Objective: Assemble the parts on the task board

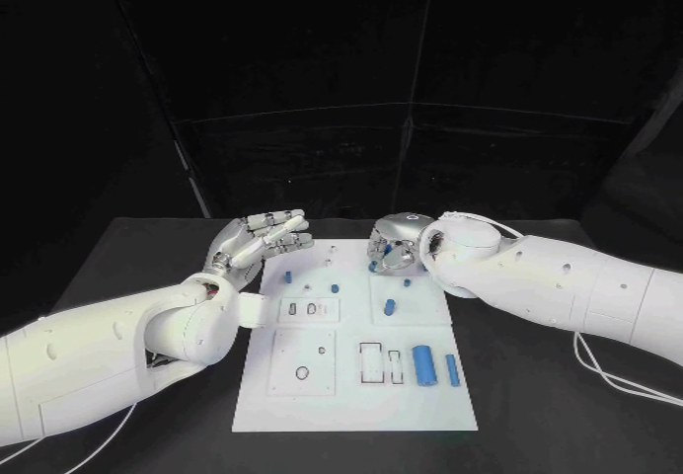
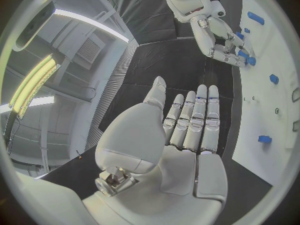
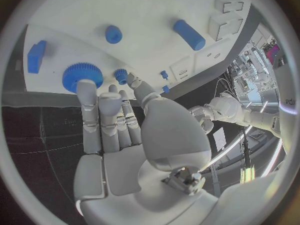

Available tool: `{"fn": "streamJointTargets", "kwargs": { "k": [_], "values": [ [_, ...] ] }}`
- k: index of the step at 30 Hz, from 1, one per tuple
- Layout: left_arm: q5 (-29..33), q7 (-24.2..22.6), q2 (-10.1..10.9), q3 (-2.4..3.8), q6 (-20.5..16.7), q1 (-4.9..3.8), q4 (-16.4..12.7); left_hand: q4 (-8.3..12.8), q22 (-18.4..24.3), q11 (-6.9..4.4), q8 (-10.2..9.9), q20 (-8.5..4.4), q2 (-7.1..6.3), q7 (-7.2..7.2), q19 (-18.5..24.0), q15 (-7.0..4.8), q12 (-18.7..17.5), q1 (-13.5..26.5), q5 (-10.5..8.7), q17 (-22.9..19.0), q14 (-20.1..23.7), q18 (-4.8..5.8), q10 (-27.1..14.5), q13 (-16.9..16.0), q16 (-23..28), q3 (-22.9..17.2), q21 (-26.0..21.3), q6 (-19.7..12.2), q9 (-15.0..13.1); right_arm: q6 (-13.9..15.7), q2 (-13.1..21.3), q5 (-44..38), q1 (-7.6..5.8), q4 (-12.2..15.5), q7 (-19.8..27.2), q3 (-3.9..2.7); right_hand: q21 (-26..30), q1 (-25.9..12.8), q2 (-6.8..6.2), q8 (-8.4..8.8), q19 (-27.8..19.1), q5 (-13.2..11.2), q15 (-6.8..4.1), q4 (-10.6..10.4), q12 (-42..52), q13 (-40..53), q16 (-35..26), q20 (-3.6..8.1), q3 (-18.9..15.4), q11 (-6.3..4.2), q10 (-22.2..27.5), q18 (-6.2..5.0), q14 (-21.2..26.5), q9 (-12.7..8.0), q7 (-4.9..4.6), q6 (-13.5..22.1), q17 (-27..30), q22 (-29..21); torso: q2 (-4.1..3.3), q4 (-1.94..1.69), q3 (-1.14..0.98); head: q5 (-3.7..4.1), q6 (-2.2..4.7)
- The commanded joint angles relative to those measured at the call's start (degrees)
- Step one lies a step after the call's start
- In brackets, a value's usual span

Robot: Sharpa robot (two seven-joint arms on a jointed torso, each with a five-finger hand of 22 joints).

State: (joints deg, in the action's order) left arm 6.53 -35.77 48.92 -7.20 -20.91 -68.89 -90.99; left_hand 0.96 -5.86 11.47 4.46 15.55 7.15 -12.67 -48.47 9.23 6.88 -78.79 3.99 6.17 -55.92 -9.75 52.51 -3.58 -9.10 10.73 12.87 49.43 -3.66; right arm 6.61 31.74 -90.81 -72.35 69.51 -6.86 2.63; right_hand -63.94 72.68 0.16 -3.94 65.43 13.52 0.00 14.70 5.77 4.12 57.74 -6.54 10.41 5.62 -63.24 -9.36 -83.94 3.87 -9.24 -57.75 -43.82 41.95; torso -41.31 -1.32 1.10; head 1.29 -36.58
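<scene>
The white task board (image 1: 356,395) lies in the middle of the black table. My right hand (image 1: 400,246) hovers over its far edge with fingers curled. In the right wrist view a fingertip (image 3: 87,87) touches a large blue gear (image 3: 82,75), and a small blue gear (image 3: 120,75) sits beside the thumb tip; nothing is gripped. My left hand (image 1: 264,237) is raised, flat and open, off the board's far left corner, holding nothing. Two blue cylinders (image 1: 422,364) lie at the board's near right. Small blue parts (image 1: 392,307) dot the far half.
Square and slotted recesses (image 1: 303,360) mark the board's near half. Bare black table lies left and right of the board. White cables (image 1: 619,380) trail from my right arm across the table's right side. A blue block (image 3: 36,56) lies near the board's edge.
</scene>
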Motion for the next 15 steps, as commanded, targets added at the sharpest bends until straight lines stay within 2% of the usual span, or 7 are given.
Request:
{"fn": "streamJointTargets", "kwargs": {
  "k": [1, 6, 15],
  "values": [
    [-0.5, 0.0, 0.0, 0.05, 0.7, -0.08, 0.0, 0.2, 0.1, 0.30, -0.4, 0.03, 0.25, -1.78, -0.4, 0.14, -0.4, 0.4, -0.22, -0.1, -0.4, -0.70, 0.0, 0.1, 0.1, 0.0, -0.2, -0.4, 0.1, -1.8, -0.3, -1.0, -0.15, -0.2, 0.1, -0.05, -0.6, 0.1, 0.65, -0.16, 0.5, -0.3, 0.38, 0.0, 0.3, -0.1, 0.6, 0.16, 0.4, -0.03, -0.2, 0.65, -0.8, 0.1, 0.00, -0.5, -0.5, 0.7, -0.06, 0.00, -0.05, -0.41, -0.22],
    [-0.5, 0.1, 0.0, 0.05, 0.7, -0.08, 0.1, 0.2, 0.1, 0.30, -0.4, 0.03, 0.25, -1.78, -0.4, 0.14, -0.4, 0.4, -0.22, -0.1, -0.4, -0.70, 0.0, 0.1, 0.1, 0.0, -0.2, -0.4, 0.1, -2.0, -0.6, -1.0, -0.14, -0.6, 0.2, -0.04, -2.4, 0.3, 1.33, -0.11, 1.2, -1.1, 0.35, -0.1, 0.6, -0.2, 2.7, 0.17, 1.6, -0.05, -0.6, 1.00, -0.9, 0.0, -0.01, -0.8, -2.6, 3.1, -0.08, -0.08, -0.01, -0.38, -0.05],
    [-0.5, 0.2, -0.1, 0.05, 0.9, -0.08, 0.2, 0.3, 0.1, 0.34, -0.5, 0.04, 0.29, -1.84, -0.5, 0.16, -0.5, 0.5, -0.21, -0.1, -0.3, -0.70, 0.0, 0.1, 0.2, 0.0, -0.3, -0.5, 0.1, -2.8, -1.4, -1.0, -0.13, -1.4, 0.5, -0.04, -4.4, -0.1, 1.84, -0.27, 1.8, -1.8, 0.31, -0.5, 0.9, -0.2, 5.2, 0.14, 3.4, -0.23, -1.3, 1.34, -0.9, 0.1, 0.09, -1.8, -5.0, 5.7, -0.14, -0.04, -0.02, -0.70, -0.40]
  ]
}}
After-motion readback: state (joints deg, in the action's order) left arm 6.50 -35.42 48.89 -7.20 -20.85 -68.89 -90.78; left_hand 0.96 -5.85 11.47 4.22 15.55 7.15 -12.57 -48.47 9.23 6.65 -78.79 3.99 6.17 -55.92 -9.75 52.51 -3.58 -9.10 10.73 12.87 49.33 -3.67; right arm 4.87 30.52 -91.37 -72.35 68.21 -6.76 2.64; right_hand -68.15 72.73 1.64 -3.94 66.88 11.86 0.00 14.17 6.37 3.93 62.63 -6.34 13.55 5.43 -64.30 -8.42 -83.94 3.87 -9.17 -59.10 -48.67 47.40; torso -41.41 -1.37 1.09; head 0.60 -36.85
